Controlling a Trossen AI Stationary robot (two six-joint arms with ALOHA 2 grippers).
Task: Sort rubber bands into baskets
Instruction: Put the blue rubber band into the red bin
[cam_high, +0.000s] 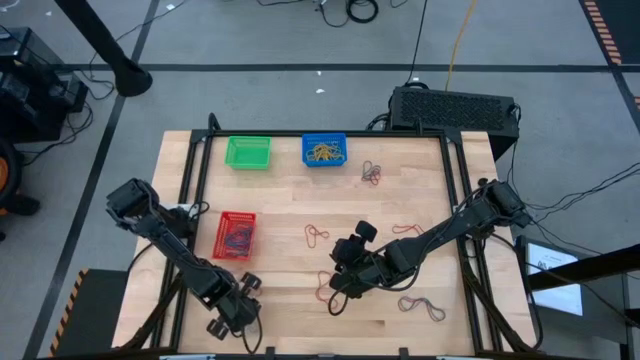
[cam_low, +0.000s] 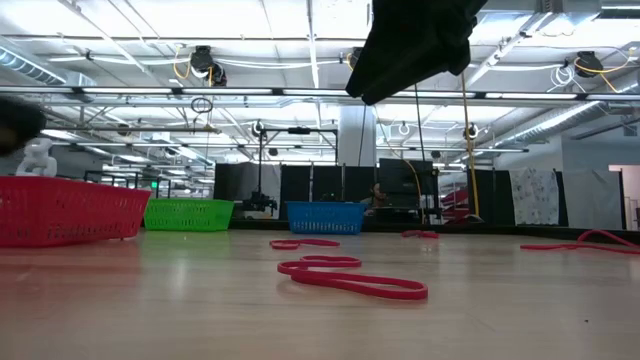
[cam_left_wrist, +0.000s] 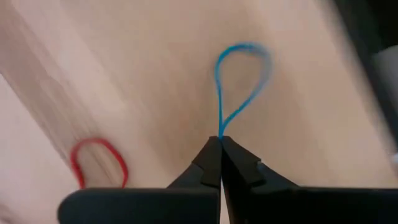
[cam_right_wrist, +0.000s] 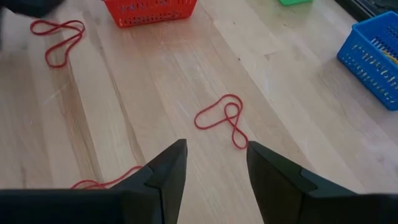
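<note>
The left gripper (cam_left_wrist: 220, 142) has its fingers pressed together on the tail of a thin blue band (cam_left_wrist: 239, 78), and the pinch takes only the very end of the loop. That is the main risk: with so little rubber caught between the tips, the band could slip out on any quick swing, or stretch and snap free, and drop back onto the surface (cam_high: 290, 200) short of a basket. In the high view the left arm reaches along the near left edge, its gripper (cam_high: 238, 312) low by the front corner, just past the red basket (cam_high: 236, 236).

The right gripper (cam_right_wrist: 214, 163) hangs with its fingers partly open and holding nothing, aimed down over a twisted red band (cam_right_wrist: 225, 118). In the high view it sits mid-surface (cam_high: 352, 262), the arm stretched in from the right side and bent at the elbow. Several loose red bands lie around it, so a closing pinch could catch two at once, or scrape wood and miss.

The green basket (cam_high: 248, 151) and the blue basket (cam_high: 325, 149) stand side by side at the far edge, the blue one already holding yellowish bands. Both are well apart from the left gripper, so a carry there is long, and the two arms could crowd each other near the middle.
</note>
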